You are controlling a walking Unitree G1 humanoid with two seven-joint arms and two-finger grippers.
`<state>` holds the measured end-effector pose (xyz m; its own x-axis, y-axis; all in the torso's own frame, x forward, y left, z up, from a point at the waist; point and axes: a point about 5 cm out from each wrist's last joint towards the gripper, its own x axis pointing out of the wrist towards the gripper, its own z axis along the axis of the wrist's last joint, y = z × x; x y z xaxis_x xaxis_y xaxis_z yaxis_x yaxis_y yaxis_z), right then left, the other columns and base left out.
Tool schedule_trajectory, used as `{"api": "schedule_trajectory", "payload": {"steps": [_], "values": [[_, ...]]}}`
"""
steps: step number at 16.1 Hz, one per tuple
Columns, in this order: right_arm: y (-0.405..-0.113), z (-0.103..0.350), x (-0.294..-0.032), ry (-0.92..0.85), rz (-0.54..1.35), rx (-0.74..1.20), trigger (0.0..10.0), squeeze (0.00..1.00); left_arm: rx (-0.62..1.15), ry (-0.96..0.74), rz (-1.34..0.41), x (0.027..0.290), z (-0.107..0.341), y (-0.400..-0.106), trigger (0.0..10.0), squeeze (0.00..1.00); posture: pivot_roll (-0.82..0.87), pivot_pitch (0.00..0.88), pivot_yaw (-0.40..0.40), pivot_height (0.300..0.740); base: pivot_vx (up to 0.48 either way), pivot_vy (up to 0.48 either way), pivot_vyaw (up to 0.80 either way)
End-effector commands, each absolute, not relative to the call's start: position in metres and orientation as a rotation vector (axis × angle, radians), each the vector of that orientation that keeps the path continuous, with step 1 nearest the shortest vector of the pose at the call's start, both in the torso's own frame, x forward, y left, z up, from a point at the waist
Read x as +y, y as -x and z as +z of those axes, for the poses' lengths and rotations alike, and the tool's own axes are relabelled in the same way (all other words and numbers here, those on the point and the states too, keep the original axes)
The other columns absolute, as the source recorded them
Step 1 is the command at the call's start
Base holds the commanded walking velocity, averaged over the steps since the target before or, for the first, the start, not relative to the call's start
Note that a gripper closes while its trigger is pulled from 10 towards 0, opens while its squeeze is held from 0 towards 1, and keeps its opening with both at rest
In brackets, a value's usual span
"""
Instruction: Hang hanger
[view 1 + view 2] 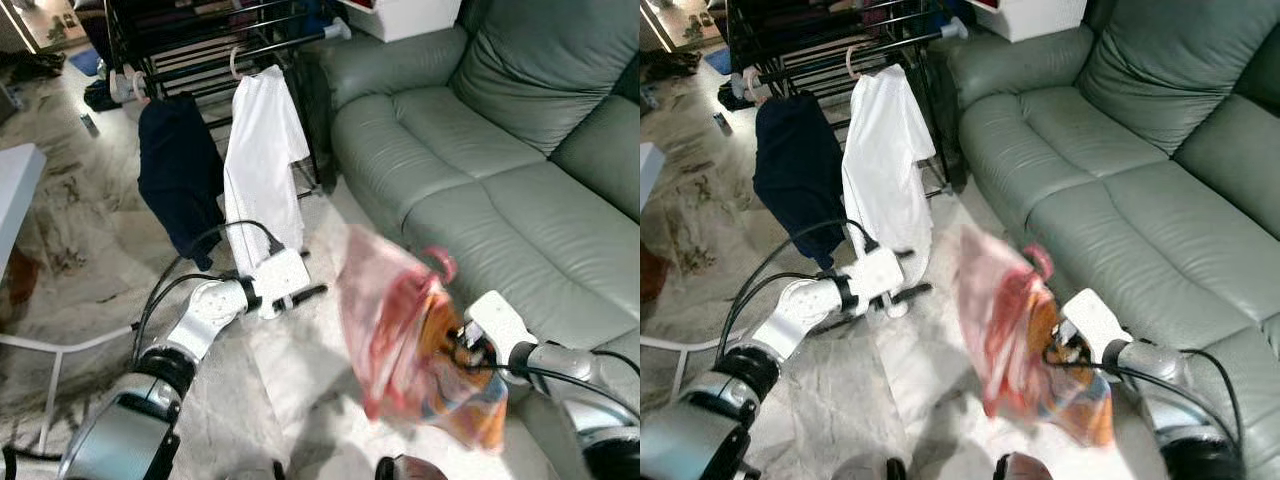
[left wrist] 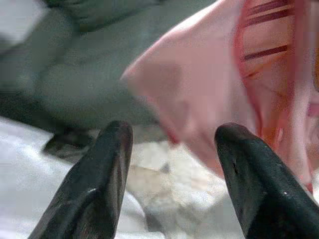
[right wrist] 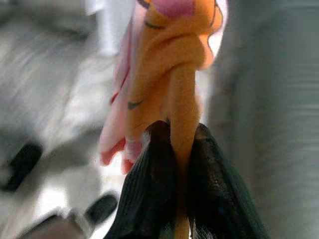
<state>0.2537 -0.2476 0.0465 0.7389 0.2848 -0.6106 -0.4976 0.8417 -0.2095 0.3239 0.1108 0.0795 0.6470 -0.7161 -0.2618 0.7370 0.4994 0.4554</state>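
Observation:
A pink and orange garment (image 1: 400, 330) on a pink hanger (image 1: 441, 262) hangs blurred in front of me, beside the sofa. My right gripper (image 1: 468, 350) is shut on its orange cloth (image 3: 174, 99), pinched between the black fingers (image 3: 154, 189). My left gripper (image 1: 305, 295) is open and holds nothing, just left of the garment and below the hem of a white shirt (image 1: 262, 150). Through its fingers (image 2: 107, 169) I see the pink cloth (image 2: 209, 89). A black drying rack (image 1: 200, 50) stands ahead, carrying the white shirt and a dark shirt (image 1: 178, 170) on hangers.
A grey-green leather sofa (image 1: 500, 170) runs along the right. A white table (image 1: 15, 190) edge shows at the left. The floor is pale marble (image 1: 90, 230), with shoes and clutter at the far left behind the rack.

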Motion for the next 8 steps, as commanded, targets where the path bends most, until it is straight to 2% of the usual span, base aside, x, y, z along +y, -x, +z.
{"api": "schedule_trajectory", "payload": {"steps": [1,2,8], "values": [[-0.2588,0.0574,-0.2465,0.340,0.326,0.517,10.0,0.00,0.079,-0.488,-0.773,0.1224,0.0764,-0.3247,10.0,1.00,-0.11,0.067,0.079,0.740,0.000,0.000,0.00],[-0.2591,0.0563,-0.2459,0.263,0.235,0.519,10.0,0.00,0.099,-0.437,-0.729,0.1262,0.0727,-0.3234,10.0,1.00,-0.11,0.059,0.079,0.740,0.000,0.000,0.00],[-0.2591,0.0563,-0.2459,0.263,0.235,0.519,10.0,0.00,0.099,-0.437,-0.729,0.1262,0.0727,-0.3234,10.0,1.00,-0.11,0.059,0.079,0.740,0.000,0.000,0.00]]}}
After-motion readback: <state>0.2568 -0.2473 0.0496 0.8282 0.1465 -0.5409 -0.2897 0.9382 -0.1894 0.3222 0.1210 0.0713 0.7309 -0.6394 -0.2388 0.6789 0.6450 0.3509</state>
